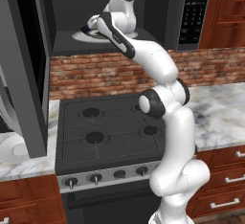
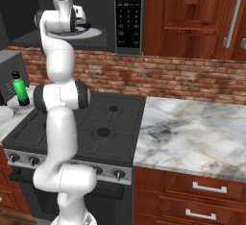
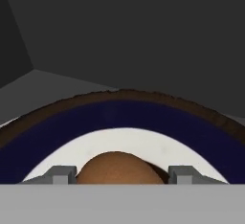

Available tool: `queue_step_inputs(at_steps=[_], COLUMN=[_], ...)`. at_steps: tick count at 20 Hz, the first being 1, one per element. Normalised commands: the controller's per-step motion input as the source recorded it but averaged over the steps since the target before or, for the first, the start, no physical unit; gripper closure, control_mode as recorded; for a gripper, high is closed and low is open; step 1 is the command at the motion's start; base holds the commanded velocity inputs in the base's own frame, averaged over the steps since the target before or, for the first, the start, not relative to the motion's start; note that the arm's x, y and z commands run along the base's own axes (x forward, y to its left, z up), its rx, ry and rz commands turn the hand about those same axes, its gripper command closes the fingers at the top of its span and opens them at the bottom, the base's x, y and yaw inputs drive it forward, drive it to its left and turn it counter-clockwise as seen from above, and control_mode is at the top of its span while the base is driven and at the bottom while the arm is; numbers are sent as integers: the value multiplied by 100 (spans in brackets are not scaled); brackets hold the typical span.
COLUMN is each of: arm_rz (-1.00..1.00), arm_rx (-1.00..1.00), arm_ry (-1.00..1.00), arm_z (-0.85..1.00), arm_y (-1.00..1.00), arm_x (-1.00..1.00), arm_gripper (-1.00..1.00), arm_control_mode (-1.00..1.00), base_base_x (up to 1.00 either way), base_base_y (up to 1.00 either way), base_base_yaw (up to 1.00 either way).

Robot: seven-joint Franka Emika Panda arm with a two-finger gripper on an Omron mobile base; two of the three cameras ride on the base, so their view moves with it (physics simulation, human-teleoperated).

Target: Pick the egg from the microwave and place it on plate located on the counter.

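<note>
Here the egg [image 3: 115, 168] lies directly between the fingertips of the gripper [image 3: 122, 174], on a blue-rimmed dish [image 3: 119, 117] inside the microwave [image 1: 158, 7], though whether the jaws already pinch it cannot be told.

Matt brown egg [image 3: 115, 168], veined marble counter [image 2: 192, 132]

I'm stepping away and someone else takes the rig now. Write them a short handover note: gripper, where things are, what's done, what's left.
Gripper: inside the dark grey microwave, fingertips on either side of the small brown egg; a firm grip cannot be confirmed.
Egg: on a dish with a dark blue band and white centre in the microwave, not lifted.
Done: reach into the microwave.
Left: secure the egg, withdraw it, carry it to the plain white plate at the left on the white marble counter.
</note>
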Motion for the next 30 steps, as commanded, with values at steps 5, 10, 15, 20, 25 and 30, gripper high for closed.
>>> queue_step_inputs(at_steps=[5, 10, 15, 20, 25, 30], arm_rz=[0, 0, 0, -3, -7, -1], arm_rx=[0, 0, 3, 5, 2, 5], arm_ry=[0, -1, -14, -18, -13, -21], arm_z=[0, 0, -4, -1, -7, -49], arm_y=[0, -3, -5, -15, -16, -4], arm_x=[0, -3, -6, -47, -72, -28], arm_gripper=[100, 100, 100, 100, 100, 100], arm_control_mode=[-100, -100, -100, -100, -100, -100], base_base_x=[0, 0, 0, 0, 0, 0], base_base_y=[0, 0, 0, 0, 0, 0], base_base_yaw=[0, 0, 0, 0, 0, 0])
